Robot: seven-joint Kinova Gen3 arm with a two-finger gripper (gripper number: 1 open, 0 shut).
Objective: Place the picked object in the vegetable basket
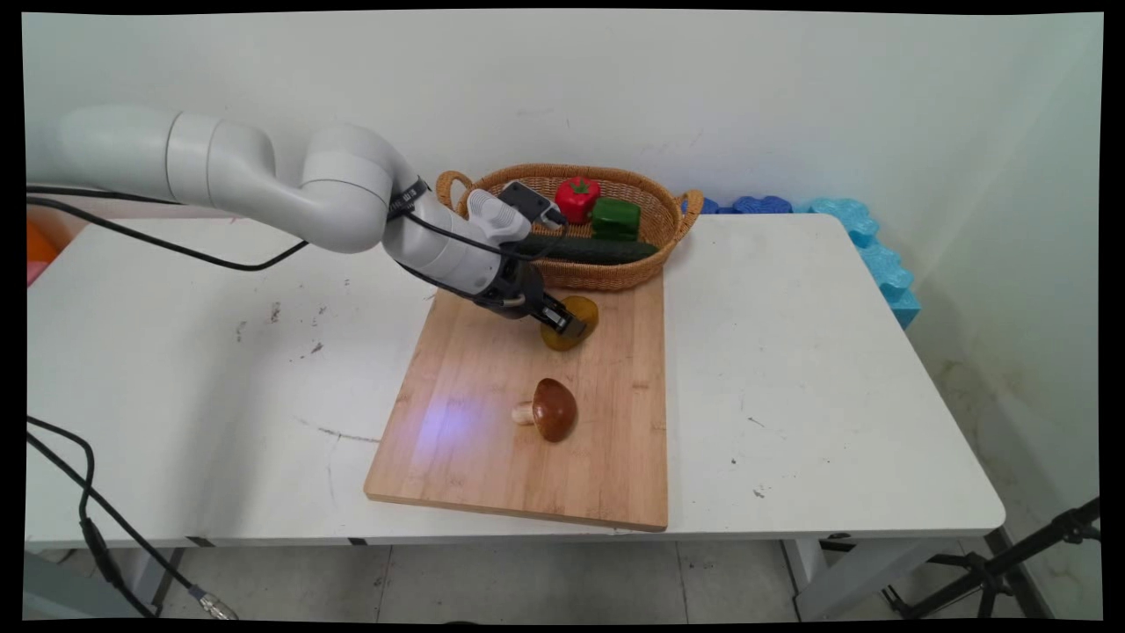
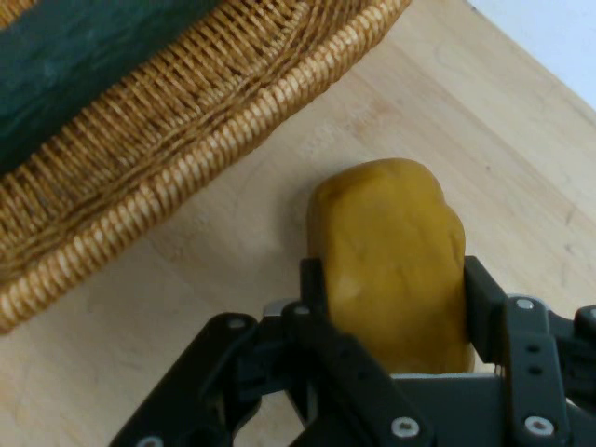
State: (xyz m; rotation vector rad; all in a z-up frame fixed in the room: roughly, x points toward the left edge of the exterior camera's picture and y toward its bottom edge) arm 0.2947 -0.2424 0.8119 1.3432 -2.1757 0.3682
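1. potato (image 1: pixel 573 322), mustard-yellow, sits at the far end of the cutting board (image 1: pixel 492 440) on the desk (image 1: pixel 791 369), just before the basket (image 1: pixel 650 264); gripper (image 1: pixel 562 322) is on it, mushroom (image 1: pixel 552 410) nearer the camera.
2. hand view: gripper (image 2: pixel 386 279) fingers (image 2: pixel 314 279) closed against both flanks of the potato (image 2: pixel 391 251), which looks smooth, rigid and light; its narrow middle seems the best place to hold.

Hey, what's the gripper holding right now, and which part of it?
The gripper is closed on the yellow-brown potato lying on the cutting board, its jaws pressing the two long sides at the end nearest the hand.
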